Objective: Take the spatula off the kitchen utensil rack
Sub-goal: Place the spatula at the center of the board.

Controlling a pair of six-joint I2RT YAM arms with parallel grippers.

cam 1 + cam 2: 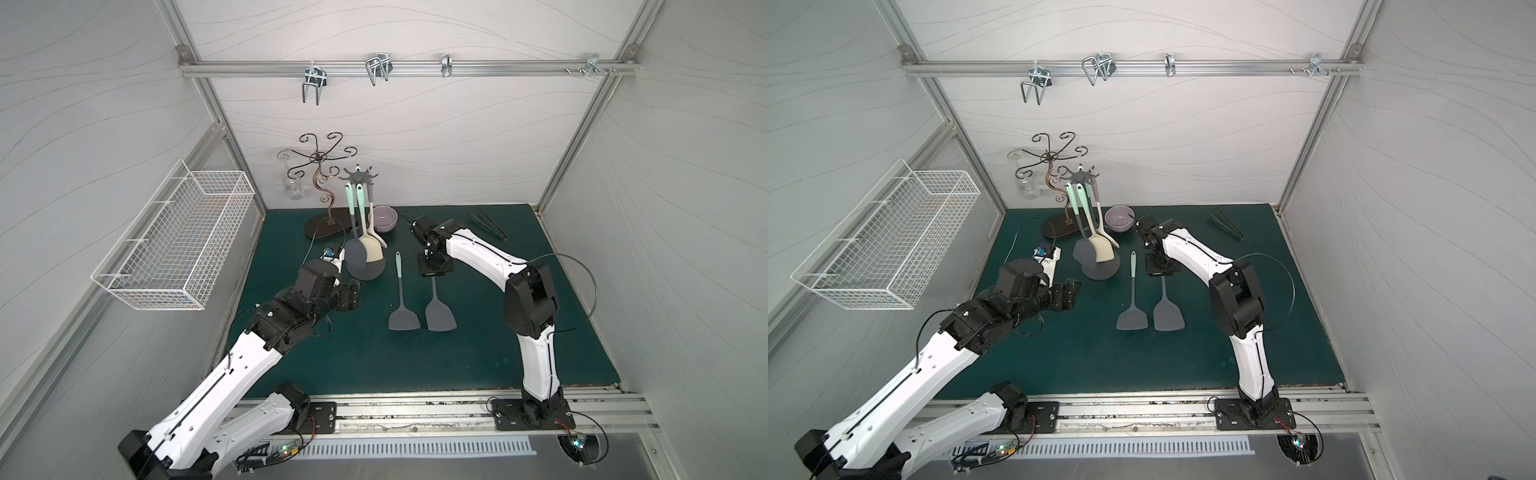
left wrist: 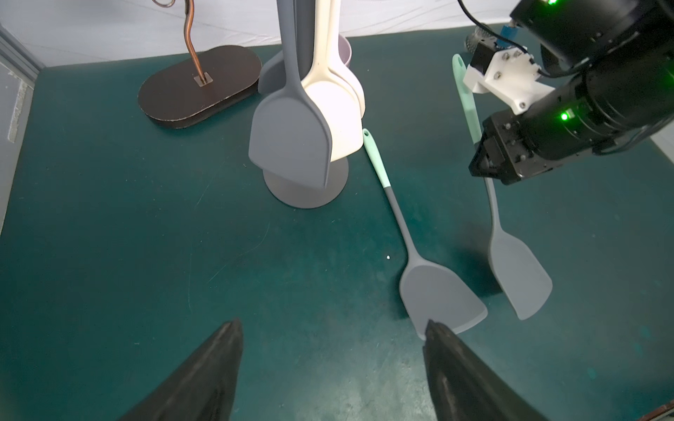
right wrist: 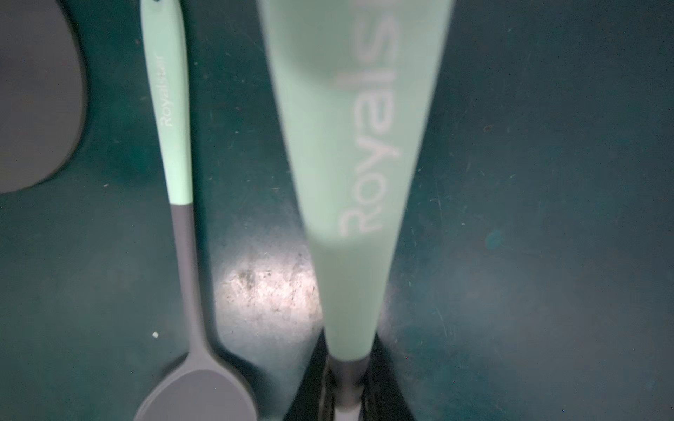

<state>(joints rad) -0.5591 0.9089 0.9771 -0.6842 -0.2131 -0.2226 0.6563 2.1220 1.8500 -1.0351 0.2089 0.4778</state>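
The right claw (image 2: 483, 166) pinches the spatula (image 2: 518, 277) by its handle, low over the table (image 2: 146, 255), off the kitchen utensil rack (image 2: 306, 193) nearby, and the left claw (image 2: 332, 328) gapes wide.

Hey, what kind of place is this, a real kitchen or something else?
Most likely a robot test cell, not a kitchen: white panels in an aluminium frame, a left arm and right arm bolted to a front rail, and a kitchen utensil rack staged on a green mat.
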